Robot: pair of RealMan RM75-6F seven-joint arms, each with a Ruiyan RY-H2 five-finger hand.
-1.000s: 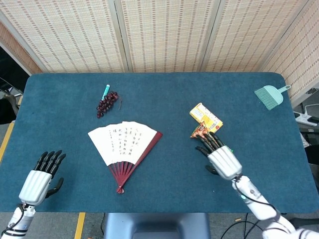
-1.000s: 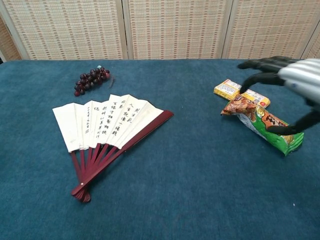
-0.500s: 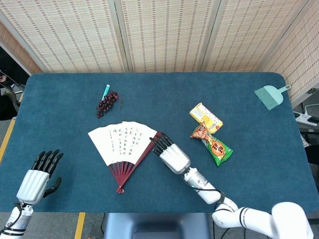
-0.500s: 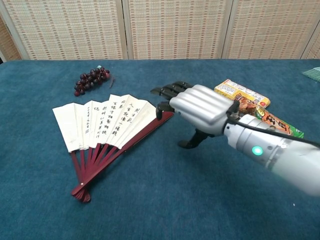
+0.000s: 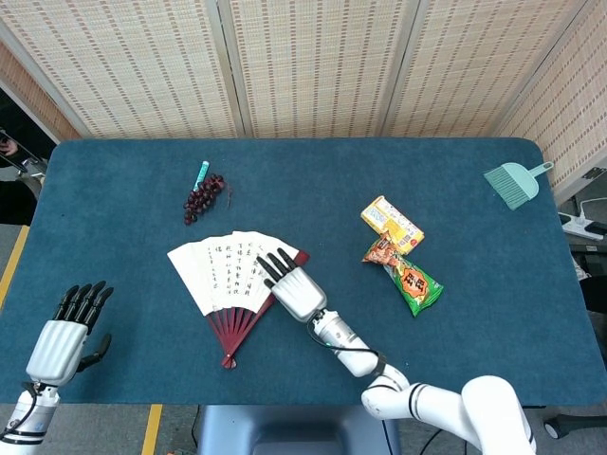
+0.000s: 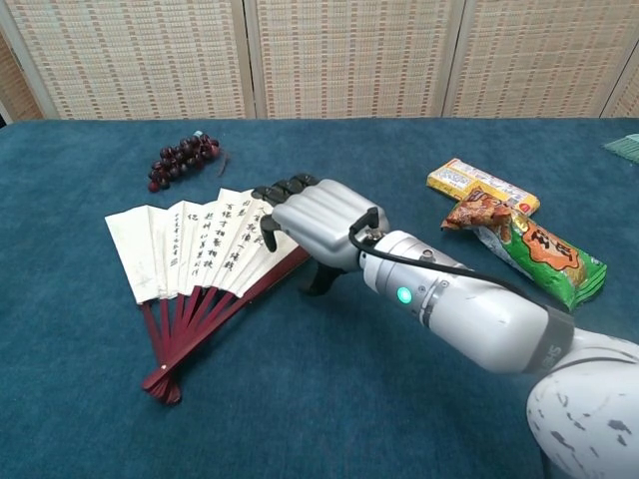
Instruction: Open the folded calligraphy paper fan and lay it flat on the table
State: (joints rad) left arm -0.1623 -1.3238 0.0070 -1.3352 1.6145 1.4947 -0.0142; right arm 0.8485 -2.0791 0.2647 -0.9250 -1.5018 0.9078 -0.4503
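The calligraphy paper fan (image 5: 228, 270) (image 6: 190, 249) lies spread on the blue table (image 5: 313, 171), its white leaf with black writing toward the left and its dark red ribs meeting at a pivot near the front. My right hand (image 5: 292, 287) (image 6: 315, 220) is over the fan's right edge, fingers stretched forward and resting on the outer red rib and the last paper fold, holding nothing. The thumb hangs below, apart from the fan. My left hand (image 5: 62, 341) is at the table's front left corner, fingers extended and empty, well away from the fan.
Dark grapes (image 5: 203, 197) (image 6: 182, 160) and a small teal stick (image 5: 201, 172) lie behind the fan. A yellow box (image 5: 391, 220) (image 6: 482, 186) and a snack bag (image 5: 405, 276) (image 6: 529, 244) sit to the right. A teal dustpan (image 5: 514, 182) is at the far right.
My right hand has swept left from the snack bag across the table onto the fan's right edge. The left hand has slid slightly to the left. The fan has not moved.
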